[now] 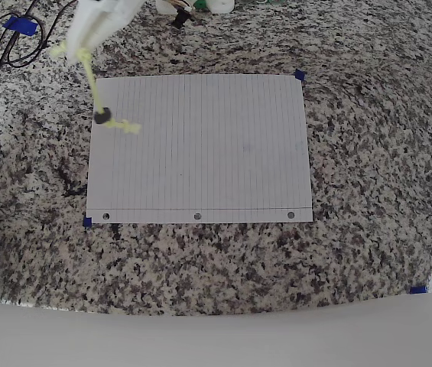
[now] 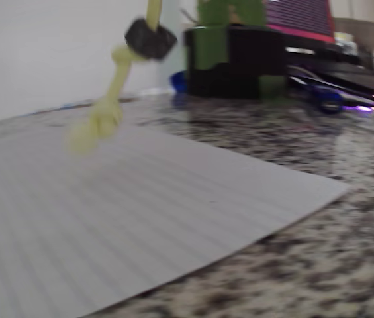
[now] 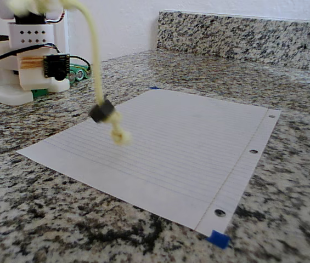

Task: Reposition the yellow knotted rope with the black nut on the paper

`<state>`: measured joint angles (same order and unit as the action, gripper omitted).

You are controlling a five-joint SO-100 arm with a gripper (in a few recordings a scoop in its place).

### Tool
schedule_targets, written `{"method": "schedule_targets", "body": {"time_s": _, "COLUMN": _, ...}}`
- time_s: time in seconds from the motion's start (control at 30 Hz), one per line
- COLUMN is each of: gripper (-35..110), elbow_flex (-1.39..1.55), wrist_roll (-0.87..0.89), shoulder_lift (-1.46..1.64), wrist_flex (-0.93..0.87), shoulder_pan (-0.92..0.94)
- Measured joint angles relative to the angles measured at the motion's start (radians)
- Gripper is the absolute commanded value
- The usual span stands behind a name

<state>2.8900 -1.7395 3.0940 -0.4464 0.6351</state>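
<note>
Speckled granite desk, white wall and backsplash behind | paper (image 1: 200, 149) taped flat mid-desk, holed edge at the near side | black nut (image 1: 102, 117) and lower knot are hung over the paper's far left corner | yellow knotted rope (image 3: 93, 49): limp, light, swing expected; upper end is held by the fingers (image 1: 97, 27), clenched.

I can read no text, label, brand or number anywhere; my lined paper (image 1: 200, 145) carries only ruled lines.
</note>
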Motion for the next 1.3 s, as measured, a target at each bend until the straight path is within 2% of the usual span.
{"method": "schedule_targets", "body": {"time_s": 0.27, "gripper": 0, "elbow_flex": 0.063, "wrist_roll": 0.002, "shoulder_lift": 0.029, "wrist_flex": 0.048, "shoulder_pan": 0.103}}
{"method": "schedule_targets", "body": {"time_s": 0.43, "gripper": 0, "elbow_flex": 0.124, "wrist_roll": 0.067, "shoulder_lift": 0.035, "wrist_flex": 0.051, "shoulder_pan": 0.118}}
{"method": "schedule_targets", "body": {"time_s": 0.6, "gripper": 0, "elbow_flex": 0.129, "wrist_roll": 0.123, "shoulder_lift": 0.038, "wrist_flex": 0.049, "shoulder_pan": 0.048}}
{"method": "schedule_targets", "body": {"time_s": 1.03, "gripper": 0, "elbow_flex": 0.178, "wrist_roll": 0.175, "shoulder_lift": 0.095, "wrist_flex": -0.115, "shoulder_pan": -0.120}}
{"method": "schedule_targets", "body": {"time_s": 1.3, "gripper": 0, "elbow_flex": 0.178, "wrist_roll": 0.186, "shoulder_lift": 0.115, "wrist_flex": -0.029, "shoulder_pan": -0.155}}
